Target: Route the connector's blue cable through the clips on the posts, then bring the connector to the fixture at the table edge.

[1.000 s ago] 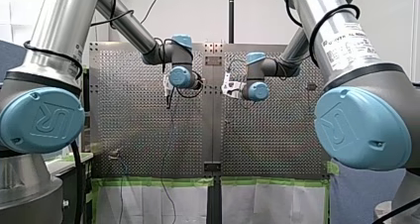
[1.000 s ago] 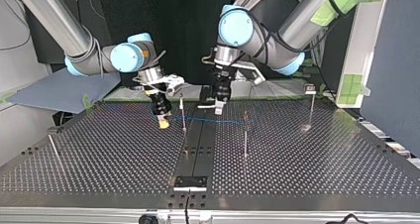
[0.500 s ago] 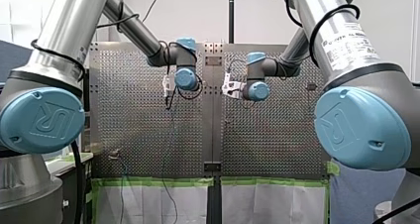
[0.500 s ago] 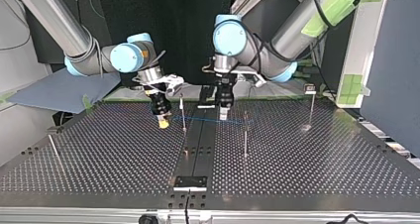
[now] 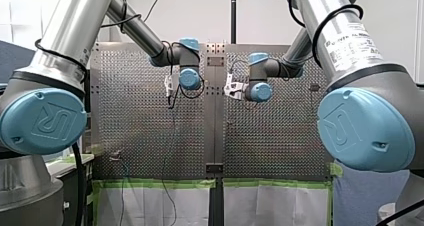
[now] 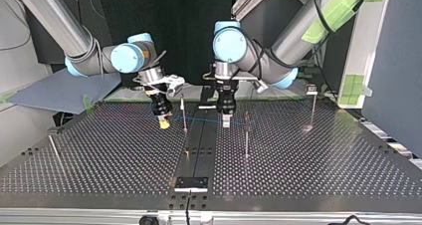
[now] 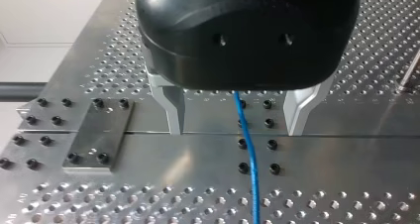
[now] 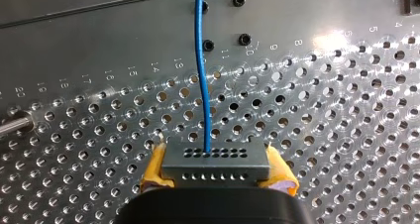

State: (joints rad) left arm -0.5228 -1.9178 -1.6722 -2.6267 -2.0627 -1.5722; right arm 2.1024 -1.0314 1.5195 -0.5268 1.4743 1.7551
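Note:
In the right wrist view a grey connector (image 8: 215,163) sits between my right gripper's (image 8: 218,177) yellow pads, shut on it. Its blue cable (image 8: 200,70) runs straight ahead over the perforated table. In the top view my right gripper (image 6: 163,122) hangs low at the left of a thin post (image 6: 184,114). The blue cable (image 6: 199,120) stretches from there toward a second post (image 6: 246,135). My left gripper (image 6: 226,119) stands over it between the two posts. In the left wrist view its metal fingers (image 7: 172,107) are open on either side of the cable (image 7: 249,159), not touching it.
A dark fixture plate (image 6: 191,183) lies at the table's near edge in the top view. Two more posts stand at the right (image 6: 312,108) and far left (image 6: 53,151). A small bolted plate (image 7: 96,135) lies beside my left gripper.
My left arm has swung toward the table's middle seam and come down over the blue cable. My right arm and the connector have stayed still.

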